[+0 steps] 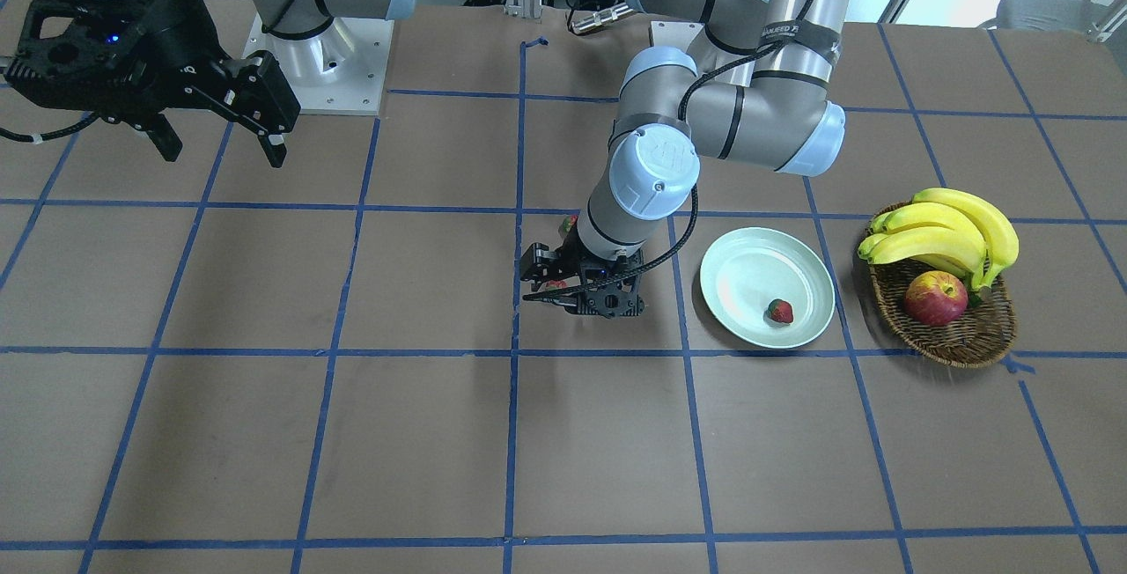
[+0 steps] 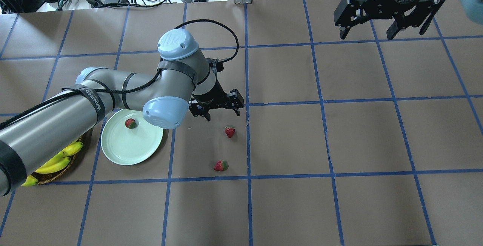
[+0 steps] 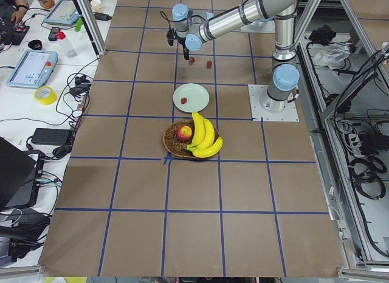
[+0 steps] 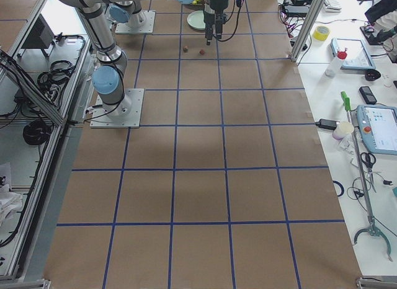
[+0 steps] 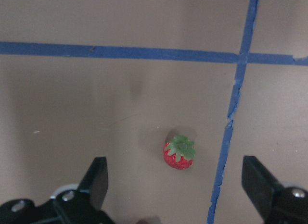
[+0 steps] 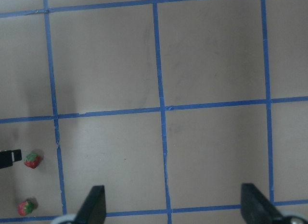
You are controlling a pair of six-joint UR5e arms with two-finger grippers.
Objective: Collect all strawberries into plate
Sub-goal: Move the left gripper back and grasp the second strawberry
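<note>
Overhead exterior: left pincer [image 2: 222,115] and right pincer [image 2: 366,36] gape wide; conical strawberry [image 2: 131,123] on smooth round plate [image 2: 132,148].

You are seeing the plated strawberry [image 2: 130,123] lying in the plate [image 2: 132,148], toward its rim away from the robot. The far strawberry [image 2: 229,131] and the near strawberry [image 2: 221,165] are lying on the table [image 2: 339,208], right of the plate in the overhead view. The basket [image 1: 960,342], holding the bananas [image 1: 951,231] and the apple [image 1: 935,298], is sitting just beside the plate on its left.
</note>
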